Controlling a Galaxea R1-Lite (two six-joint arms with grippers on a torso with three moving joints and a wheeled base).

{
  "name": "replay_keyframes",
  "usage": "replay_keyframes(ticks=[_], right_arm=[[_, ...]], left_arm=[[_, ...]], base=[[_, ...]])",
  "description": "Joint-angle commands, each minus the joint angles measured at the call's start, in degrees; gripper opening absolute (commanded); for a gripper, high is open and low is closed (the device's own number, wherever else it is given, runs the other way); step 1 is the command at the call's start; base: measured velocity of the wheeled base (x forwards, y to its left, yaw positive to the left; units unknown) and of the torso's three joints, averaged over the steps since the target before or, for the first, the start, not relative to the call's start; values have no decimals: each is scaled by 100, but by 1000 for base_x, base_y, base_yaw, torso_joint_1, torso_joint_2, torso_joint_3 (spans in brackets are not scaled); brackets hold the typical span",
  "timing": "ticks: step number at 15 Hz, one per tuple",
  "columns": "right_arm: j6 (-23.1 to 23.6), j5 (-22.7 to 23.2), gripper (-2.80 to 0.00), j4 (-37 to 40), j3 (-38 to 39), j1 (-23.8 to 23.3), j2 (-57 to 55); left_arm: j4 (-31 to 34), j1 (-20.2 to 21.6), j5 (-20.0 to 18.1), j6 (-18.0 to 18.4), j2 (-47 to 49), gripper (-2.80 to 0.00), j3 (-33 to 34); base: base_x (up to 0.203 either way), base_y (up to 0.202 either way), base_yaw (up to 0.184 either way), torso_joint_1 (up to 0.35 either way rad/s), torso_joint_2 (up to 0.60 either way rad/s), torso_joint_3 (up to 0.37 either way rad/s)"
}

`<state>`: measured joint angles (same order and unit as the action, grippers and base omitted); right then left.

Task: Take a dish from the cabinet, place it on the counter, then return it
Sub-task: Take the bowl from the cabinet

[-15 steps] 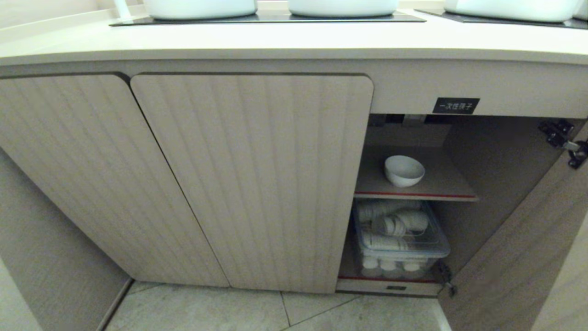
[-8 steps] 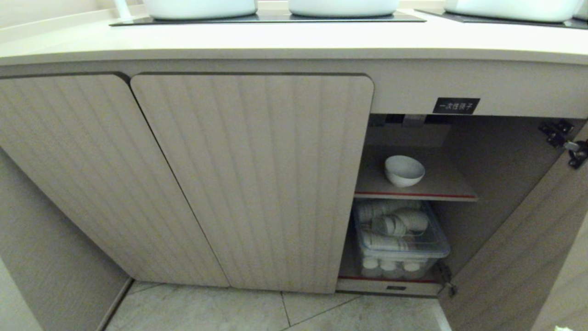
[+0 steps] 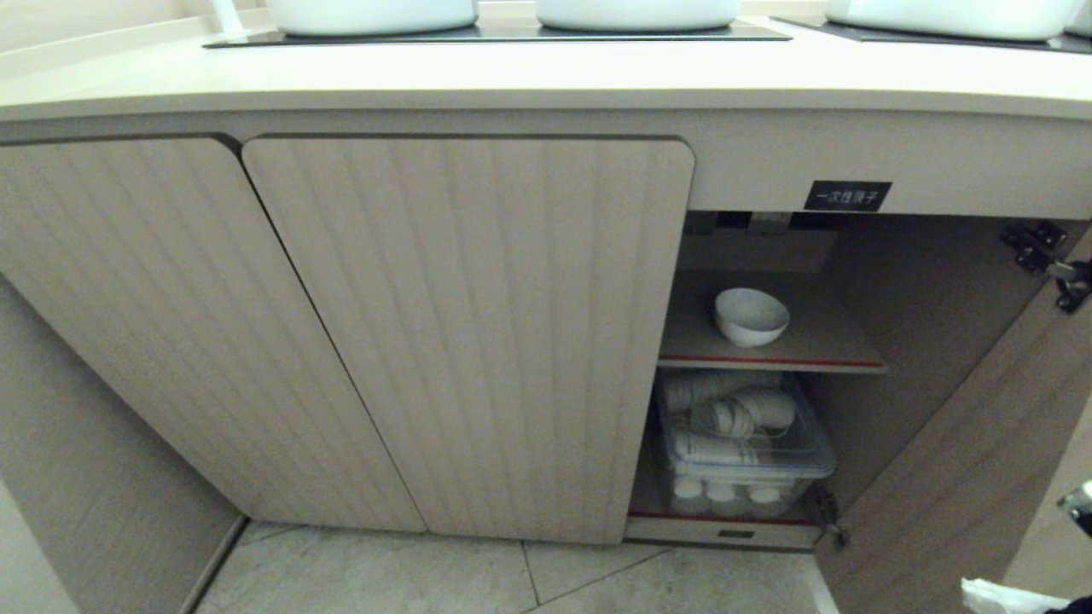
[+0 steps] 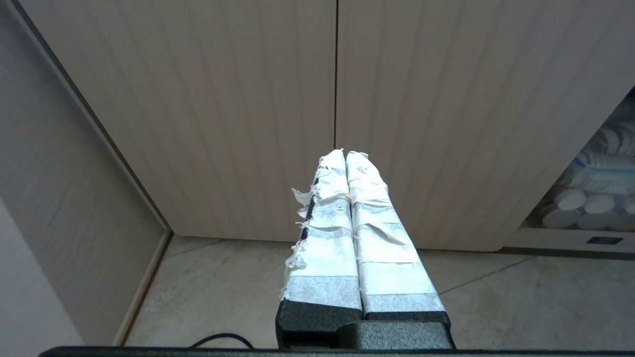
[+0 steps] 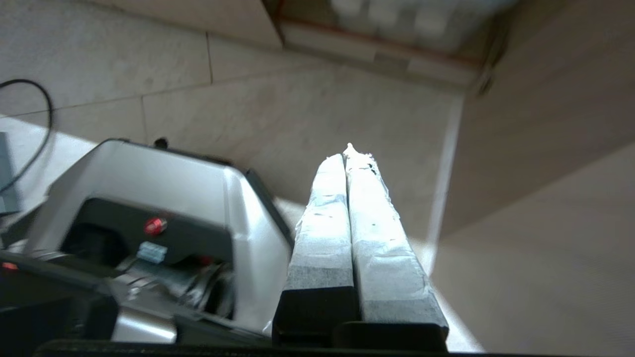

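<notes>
From my remote seat I saw the dish [image 3: 751, 316] sitting upright on the upper red-edged shelf [image 3: 819, 345] of the cabinet [image 3: 478, 341], whose right-hand door [image 3: 955, 477] stood open, with a clear tub of stacked cups [image 3: 742, 443] on the level below and the counter [image 3: 546, 72] running across above. The right gripper [image 5: 349, 151] had its taped fingers pressed together and empty, pointing down toward the floor tiles [image 5: 322, 114] beside the open door, only its white tip [image 3: 1002, 597] showing at the head view's lower right corner. The left gripper [image 4: 345, 154] was likewise closed on nothing, facing the two shut ribbed doors [image 4: 337, 99].
</notes>
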<state>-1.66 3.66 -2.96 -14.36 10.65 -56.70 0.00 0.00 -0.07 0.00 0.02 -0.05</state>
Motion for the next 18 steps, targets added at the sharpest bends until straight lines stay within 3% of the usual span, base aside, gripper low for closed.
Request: replay_keyframes(ticks=[1, 4, 7, 9, 11, 18], right_arm=[[-146, 3, -280, 14, -11, 15, -307], [-432, -10, -280, -31, -22, 1, -757], [-1115, -17, -280, -445, -25, -28, -1093], [-1208, -14, -280, -496, -59, -54, -1344], [-1567, -31, -280, -987, -67, -122, -1515], [-1659, 64, -280, -1961, -242, -247, -2031]], left_arm=[[0, 0, 3, 0, -2, -280, 5], [0, 0, -1, 0, -2, -280, 3], [0, 0, 2, 0, -2, -280, -4], [0, 0, 7, 0, -2, -280, 5], [0, 0, -1, 0, -2, -280, 5], [0, 0, 5, 0, -2, -280, 5]], base=[[0, 0, 0, 0, 0, 0], [0, 0, 0, 0, 0, 0], [0, 0, 0, 0, 0, 0], [0, 0, 0, 0, 0, 0], [0, 0, 0, 0, 0, 0], [0, 0, 0, 0, 0, 0]])
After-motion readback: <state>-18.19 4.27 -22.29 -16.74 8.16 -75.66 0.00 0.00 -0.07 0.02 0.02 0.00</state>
